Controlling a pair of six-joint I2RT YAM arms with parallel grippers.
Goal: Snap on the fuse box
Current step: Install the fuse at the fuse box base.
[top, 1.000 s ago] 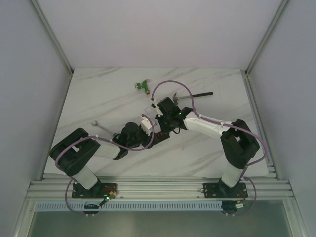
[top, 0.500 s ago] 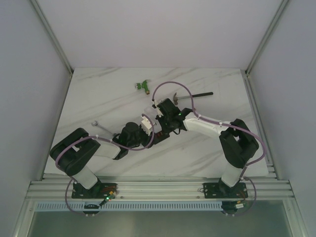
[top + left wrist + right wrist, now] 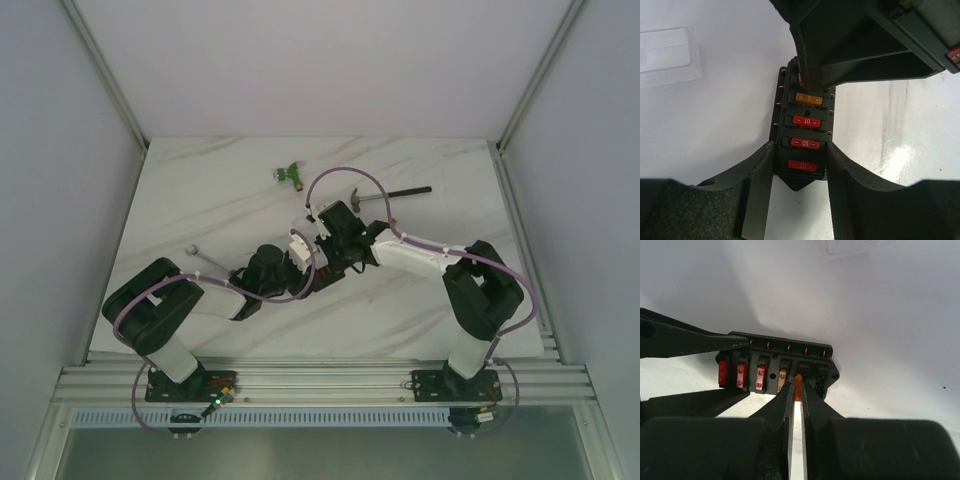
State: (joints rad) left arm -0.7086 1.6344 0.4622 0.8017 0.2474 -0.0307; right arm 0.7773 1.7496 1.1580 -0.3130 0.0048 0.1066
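Top external view, largest first.

1. Table [image 3: 200, 200]: white, marbled, and it bore everything listed here.
2. Hammer [image 3: 395, 193]: it lay near the far edge, its head close beside my right wrist.
3. Fuse box [image 3: 804, 135]: black, at mid-table between my two wrists, with red and orange fuses in a row along its middle. My left gripper [image 3: 800, 150] clamped its near end, one finger against each long side.
4. Clear lid [image 3: 667, 56]: it lay on the table near the box, not touching it.
5. Small orange fuse [image 3: 798, 385]: it was pinched at a slot near the box's end by my right gripper [image 3: 798, 390], jaws almost together.
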